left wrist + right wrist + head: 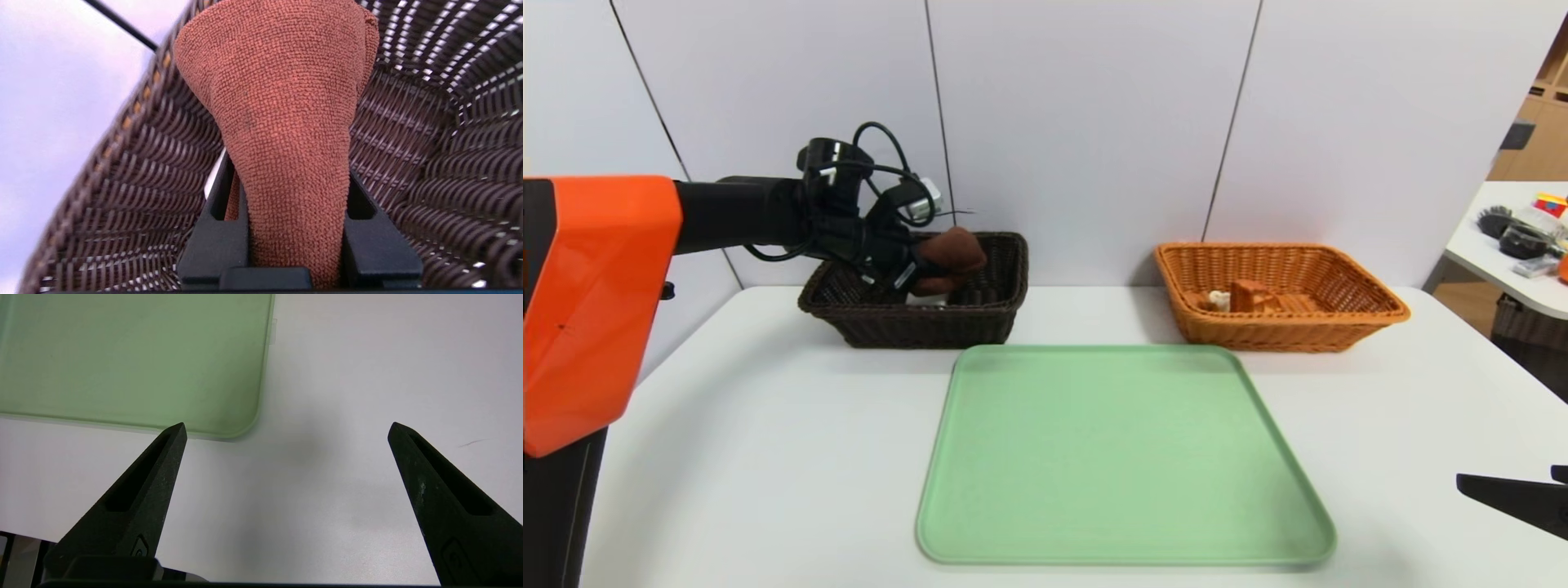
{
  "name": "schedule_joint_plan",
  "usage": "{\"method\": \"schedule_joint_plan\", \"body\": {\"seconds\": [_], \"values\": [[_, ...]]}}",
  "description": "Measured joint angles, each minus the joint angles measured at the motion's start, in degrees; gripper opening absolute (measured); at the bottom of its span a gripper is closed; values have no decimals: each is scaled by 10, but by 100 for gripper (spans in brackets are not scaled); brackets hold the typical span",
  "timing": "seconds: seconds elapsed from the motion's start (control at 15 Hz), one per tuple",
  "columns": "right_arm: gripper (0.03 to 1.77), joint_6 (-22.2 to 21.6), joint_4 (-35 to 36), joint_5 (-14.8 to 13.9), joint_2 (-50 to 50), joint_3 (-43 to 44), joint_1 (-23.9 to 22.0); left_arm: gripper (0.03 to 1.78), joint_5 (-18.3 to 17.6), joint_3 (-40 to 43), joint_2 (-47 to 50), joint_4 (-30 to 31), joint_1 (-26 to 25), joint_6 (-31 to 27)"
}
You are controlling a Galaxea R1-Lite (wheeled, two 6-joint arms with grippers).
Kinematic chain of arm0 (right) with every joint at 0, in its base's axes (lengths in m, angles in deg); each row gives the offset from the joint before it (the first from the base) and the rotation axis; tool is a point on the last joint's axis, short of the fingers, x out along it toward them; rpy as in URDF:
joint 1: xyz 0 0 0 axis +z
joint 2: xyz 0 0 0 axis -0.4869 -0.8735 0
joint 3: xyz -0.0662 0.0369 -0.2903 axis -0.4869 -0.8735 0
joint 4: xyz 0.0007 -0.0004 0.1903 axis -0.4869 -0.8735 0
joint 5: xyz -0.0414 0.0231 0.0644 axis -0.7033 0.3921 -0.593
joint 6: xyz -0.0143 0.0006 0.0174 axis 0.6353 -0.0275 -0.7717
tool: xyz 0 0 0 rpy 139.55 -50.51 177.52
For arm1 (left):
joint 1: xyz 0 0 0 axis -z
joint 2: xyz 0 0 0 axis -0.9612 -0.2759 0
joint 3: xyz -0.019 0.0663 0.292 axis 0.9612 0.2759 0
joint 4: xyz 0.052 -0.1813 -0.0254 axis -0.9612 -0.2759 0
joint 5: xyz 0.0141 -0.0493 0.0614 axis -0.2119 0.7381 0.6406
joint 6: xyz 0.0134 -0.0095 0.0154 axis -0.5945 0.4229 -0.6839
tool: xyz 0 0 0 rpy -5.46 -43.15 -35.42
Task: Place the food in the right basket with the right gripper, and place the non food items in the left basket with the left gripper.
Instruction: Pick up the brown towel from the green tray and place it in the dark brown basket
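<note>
Lengthwise, the reddish-brown terry towel point(294, 122) runs outward from the left pincer point(296, 228), gripped; the right pincer point(288, 433) gapes wide.

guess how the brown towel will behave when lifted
The towel looks soft and likely to flop, since its free end spreads and folds. It probably won't slip easily: the weave looks rough, and the left gripper pinches it. Breaking seems unlikely for cloth.

Tray point(1125, 457) (flat) before both baskets point(923, 327)
</note>
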Motion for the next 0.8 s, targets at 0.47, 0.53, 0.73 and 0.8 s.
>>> {"method": "schedule_joint_plan", "body": {"seconds": [0.47,0.53,0.73,0.8], "values": [[170,0,1,0,0,-3,0,51,1,-2,-14,7,-1,11],[170,0,1,-1,0,-3,0,51,1,-2,-15,13,-1,12],[170,0,1,0,-1,-2,0,51,2,-2,-15,20,-1,17],[170,0,1,0,-1,-3,0,52,3,-2,-15,21,-1,23]]}}
